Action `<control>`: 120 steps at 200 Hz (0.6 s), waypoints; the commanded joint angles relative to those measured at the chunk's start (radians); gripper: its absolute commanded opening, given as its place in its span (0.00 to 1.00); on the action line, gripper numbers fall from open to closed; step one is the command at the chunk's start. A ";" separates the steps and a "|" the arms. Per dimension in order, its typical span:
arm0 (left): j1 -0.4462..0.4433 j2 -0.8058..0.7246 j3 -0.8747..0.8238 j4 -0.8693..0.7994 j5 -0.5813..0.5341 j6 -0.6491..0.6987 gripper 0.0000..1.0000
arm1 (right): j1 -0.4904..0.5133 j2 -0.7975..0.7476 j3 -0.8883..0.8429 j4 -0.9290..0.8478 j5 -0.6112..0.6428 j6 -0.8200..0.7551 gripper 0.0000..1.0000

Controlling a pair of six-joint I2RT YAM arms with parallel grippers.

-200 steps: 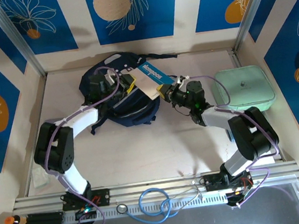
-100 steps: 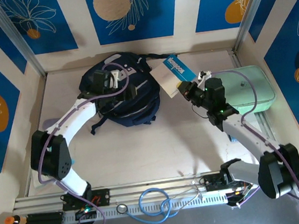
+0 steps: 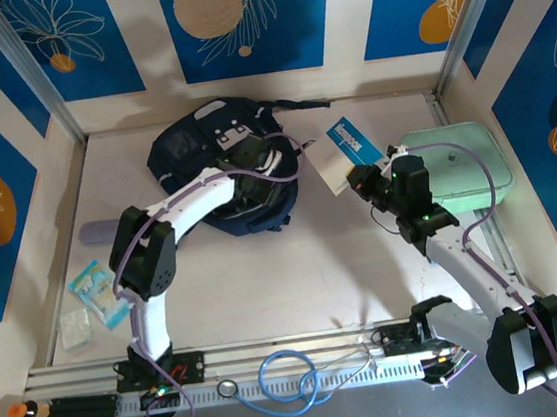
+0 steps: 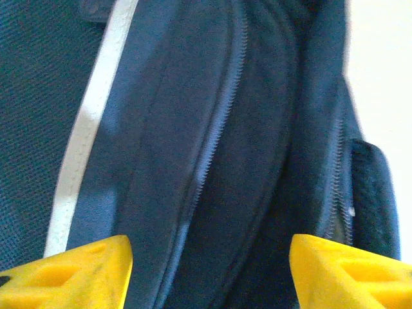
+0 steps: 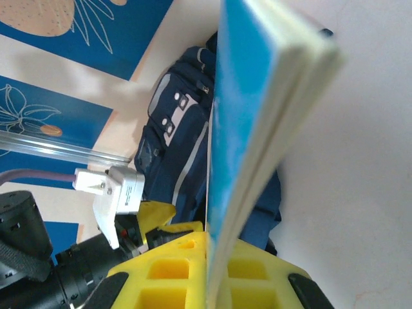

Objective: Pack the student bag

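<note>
The student bag (image 3: 202, 152), dark navy with grey patches and a pale stripe, lies at the back left of the table. My left gripper (image 3: 272, 165) hovers over its right side. In the left wrist view its yellow fingers (image 4: 84, 273) stand well apart, open, just above the bag's zipped seams (image 4: 219, 148). My right gripper (image 3: 357, 175) is to the right of the bag, shut on a blue and white notebook (image 3: 345, 147). In the right wrist view the notebook (image 5: 257, 96) stands edge-on between the yellow fingers (image 5: 174, 270), with the bag (image 5: 170, 141) beyond it.
A mint-green case (image 3: 460, 163) sits at the right, close behind the right arm. Small packets (image 3: 94, 288) and a greyish object (image 3: 95, 232) lie at the left edge. A blue cable (image 3: 288, 378) is coiled on the front rail.
The right gripper has carried the notebook rightward, off the bag. The left gripper has turned and come down lower over the bag's right side, opening wider and then narrowing.
</note>
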 commanded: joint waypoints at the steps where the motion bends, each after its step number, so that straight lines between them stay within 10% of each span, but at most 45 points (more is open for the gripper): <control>1: 0.007 0.047 0.079 -0.079 -0.098 0.012 0.62 | -0.003 -0.024 -0.011 -0.009 0.013 -0.014 0.00; 120: 0.008 0.167 0.234 -0.195 -0.172 -0.038 0.26 | -0.012 -0.043 -0.027 -0.028 0.015 -0.001 0.00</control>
